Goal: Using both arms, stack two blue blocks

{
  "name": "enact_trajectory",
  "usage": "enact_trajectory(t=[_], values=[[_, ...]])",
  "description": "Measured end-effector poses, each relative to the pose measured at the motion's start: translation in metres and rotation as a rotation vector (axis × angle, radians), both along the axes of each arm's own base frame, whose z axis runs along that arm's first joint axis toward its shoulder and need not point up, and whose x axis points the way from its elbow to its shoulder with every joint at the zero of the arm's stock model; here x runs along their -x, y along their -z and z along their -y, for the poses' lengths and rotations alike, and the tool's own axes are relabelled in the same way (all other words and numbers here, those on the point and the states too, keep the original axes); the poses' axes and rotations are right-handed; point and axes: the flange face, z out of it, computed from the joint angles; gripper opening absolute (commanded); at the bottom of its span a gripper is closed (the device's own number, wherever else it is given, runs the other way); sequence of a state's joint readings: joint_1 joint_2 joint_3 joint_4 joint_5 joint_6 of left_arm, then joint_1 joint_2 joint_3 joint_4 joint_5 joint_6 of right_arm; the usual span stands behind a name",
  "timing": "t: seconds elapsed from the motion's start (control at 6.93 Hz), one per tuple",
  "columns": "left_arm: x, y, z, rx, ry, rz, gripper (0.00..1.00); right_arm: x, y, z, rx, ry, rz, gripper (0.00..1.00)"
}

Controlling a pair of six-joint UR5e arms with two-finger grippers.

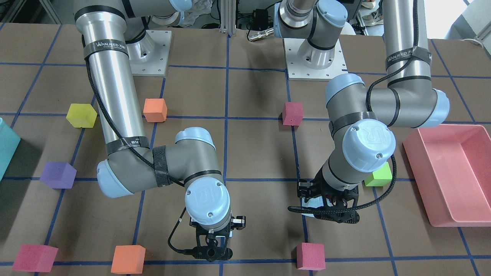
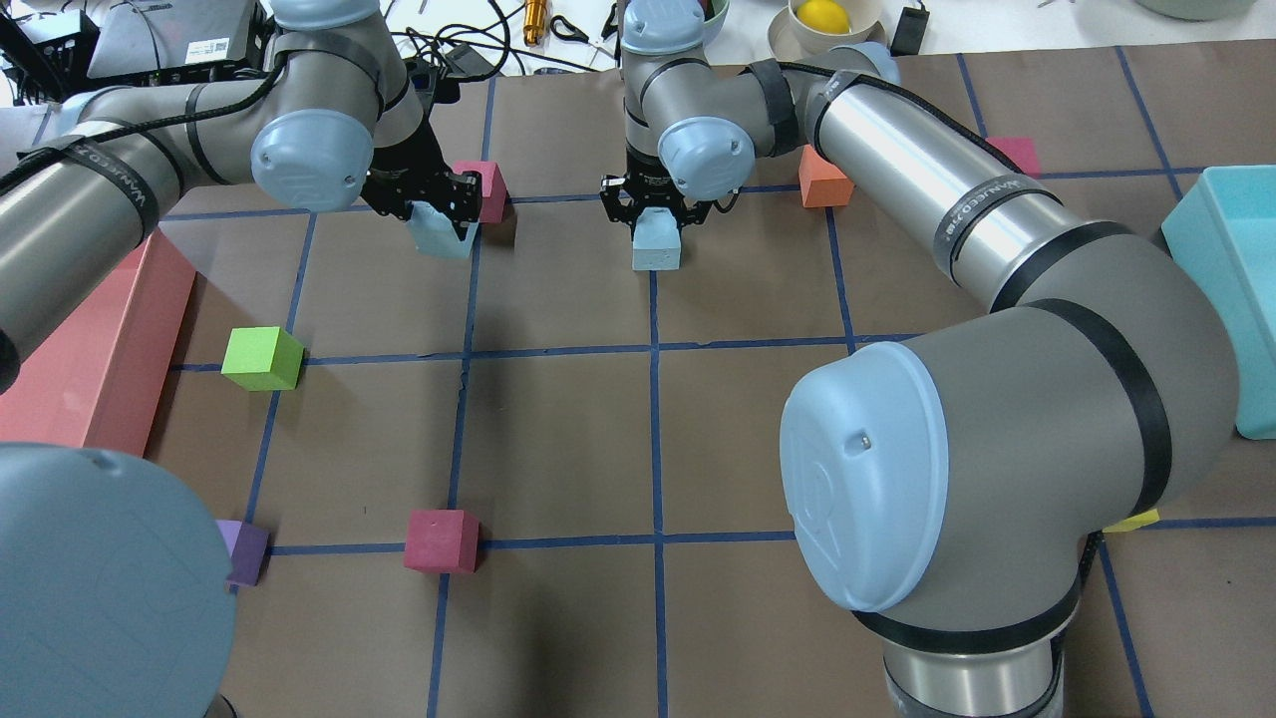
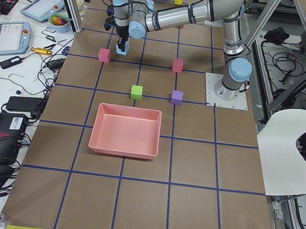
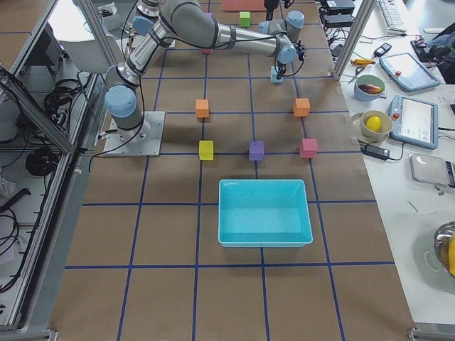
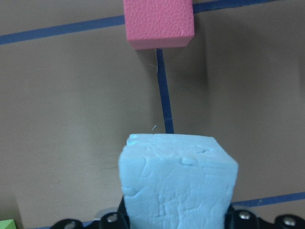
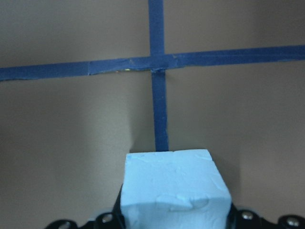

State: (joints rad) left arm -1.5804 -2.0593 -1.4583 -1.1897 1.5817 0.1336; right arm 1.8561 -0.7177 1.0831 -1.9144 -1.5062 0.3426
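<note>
My left gripper (image 2: 439, 214) is shut on a pale blue block (image 2: 440, 239) at the far left of the table. The left wrist view shows this block (image 5: 176, 186) held between the fingers, well above the brown table. My right gripper (image 2: 655, 221) is shut on the second pale blue block (image 2: 656, 247) near the far centre. This block fills the bottom of the right wrist view (image 6: 174, 188), beside a blue tape crossing. The two blocks are about one grid square apart. In the front-facing view the left gripper (image 1: 330, 214) and right gripper (image 1: 213, 251) hide the blocks.
A red-pink cube (image 2: 490, 189) sits just beyond the left gripper and shows in the left wrist view (image 5: 158, 23). An orange cube (image 2: 822, 185) lies right of the right gripper. Nearer are a green cube (image 2: 261, 359), a magenta cube (image 2: 442, 539), a salmon bin (image 2: 120, 339) and a teal bin (image 2: 1206, 259).
</note>
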Motion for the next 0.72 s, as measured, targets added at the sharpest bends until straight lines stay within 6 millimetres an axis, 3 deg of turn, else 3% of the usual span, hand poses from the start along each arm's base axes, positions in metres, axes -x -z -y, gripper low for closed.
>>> enact_trajectory(t=[0.43, 0.58, 0.72], values=[[0.026, 0.000, 0.029, -0.019, -0.012, 0.002, 0.00, 0.000, 0.000, 0.001, 0.001, 0.007, -0.001, 1.00], [0.036, 0.003, 0.031, -0.023, -0.025, 0.002, 0.00, 0.001, -0.006, 0.001, 0.006, 0.011, 0.000, 1.00], [0.042, 0.004, 0.031, -0.024, -0.038, 0.002, 0.00, 0.007, -0.027, 0.000, 0.016, 0.015, 0.000, 1.00]])
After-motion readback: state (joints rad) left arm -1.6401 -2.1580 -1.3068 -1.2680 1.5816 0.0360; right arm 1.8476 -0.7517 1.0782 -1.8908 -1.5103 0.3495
